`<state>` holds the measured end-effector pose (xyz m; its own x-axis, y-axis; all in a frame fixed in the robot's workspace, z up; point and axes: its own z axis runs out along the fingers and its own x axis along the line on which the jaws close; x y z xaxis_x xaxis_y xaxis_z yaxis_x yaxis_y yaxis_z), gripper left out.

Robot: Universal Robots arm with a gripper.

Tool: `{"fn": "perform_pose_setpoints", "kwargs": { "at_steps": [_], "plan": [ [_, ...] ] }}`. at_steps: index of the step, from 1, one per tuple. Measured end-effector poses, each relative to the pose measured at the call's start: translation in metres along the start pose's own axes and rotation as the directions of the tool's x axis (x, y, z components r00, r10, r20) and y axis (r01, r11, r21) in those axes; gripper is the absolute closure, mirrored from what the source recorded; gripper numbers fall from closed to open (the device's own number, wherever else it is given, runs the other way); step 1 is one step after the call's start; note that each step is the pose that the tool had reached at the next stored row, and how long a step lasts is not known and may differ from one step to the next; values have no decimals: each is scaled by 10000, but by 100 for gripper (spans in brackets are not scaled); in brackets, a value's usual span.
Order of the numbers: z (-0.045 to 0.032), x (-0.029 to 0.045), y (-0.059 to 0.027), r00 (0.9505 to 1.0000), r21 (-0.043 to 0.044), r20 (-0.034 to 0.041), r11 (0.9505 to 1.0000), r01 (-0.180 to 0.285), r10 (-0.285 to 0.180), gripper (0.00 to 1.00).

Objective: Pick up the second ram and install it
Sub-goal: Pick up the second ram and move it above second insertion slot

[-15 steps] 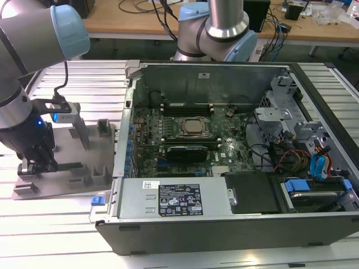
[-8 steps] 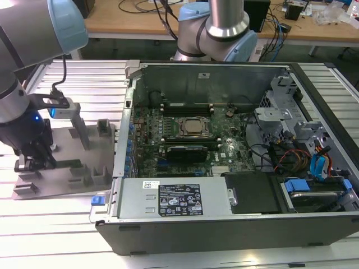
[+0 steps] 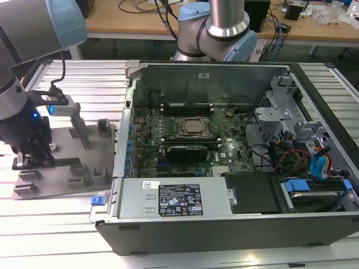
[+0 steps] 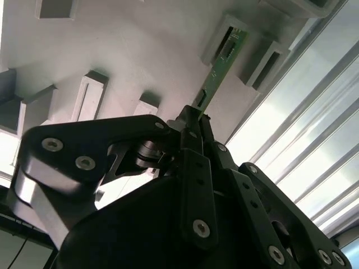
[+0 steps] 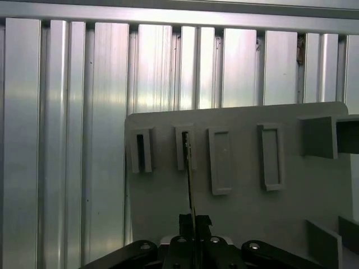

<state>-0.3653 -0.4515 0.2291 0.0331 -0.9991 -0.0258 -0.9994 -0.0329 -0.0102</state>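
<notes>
At the exterior view's left, the grey and pale-blue robot arm [image 3: 22,33] reaches down over the ribbed aluminium table [image 3: 67,235]. Its black gripper [image 3: 32,159] is low over the near-left part of a flat grey plastic fixture plate [image 3: 61,185]. In both wrist views the gripper [image 4: 196,115] [image 5: 194,218] has its fingers [image 4: 188,168] pressed together on one end of the second ram [image 4: 219,67], a long, thin green circuit-board stick. Seen edge-on in the first wrist view, the second ram [image 5: 189,179] is a narrow line running from the fingers to a raised rectangular slot [image 5: 184,147] of the plate [image 5: 241,213]. Its far end is at that slot's mouth. I cannot tell whether it is seated there or just lifted. A second open slot [image 5: 140,151] lies just beside it, and two shallow pockets sit on the other side.

The plate's edge towards the exterior view's right lies just beside the left wall of the open black-and-grey metal computer case [image 3: 224,224]. The case has no lid, so the space above it is free. Its upright walls ring the green motherboard [image 3: 146,151]. There, long black memory slots [image 3: 188,106] flank the square silver processor socket [image 3: 193,128]. A grey power-supply box [image 3: 140,202] fills the near edge. Blue plastic drive latches [image 3: 320,165] and cables crowd the far right.
</notes>
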Motion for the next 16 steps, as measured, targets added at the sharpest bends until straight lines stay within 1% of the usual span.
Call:
{"fn": "perform_pose_setpoints", "kwargs": {
  "at_steps": [5,9,16],
  "plan": [
    [-33,-1,0,10000,0,0,10000,0,0,89],
    [-76,-2,-1,10000,2,1,10000,0,0,89],
    [-110,-3,-1,10000,0,0,10000,0,0,89]
  ]
}}
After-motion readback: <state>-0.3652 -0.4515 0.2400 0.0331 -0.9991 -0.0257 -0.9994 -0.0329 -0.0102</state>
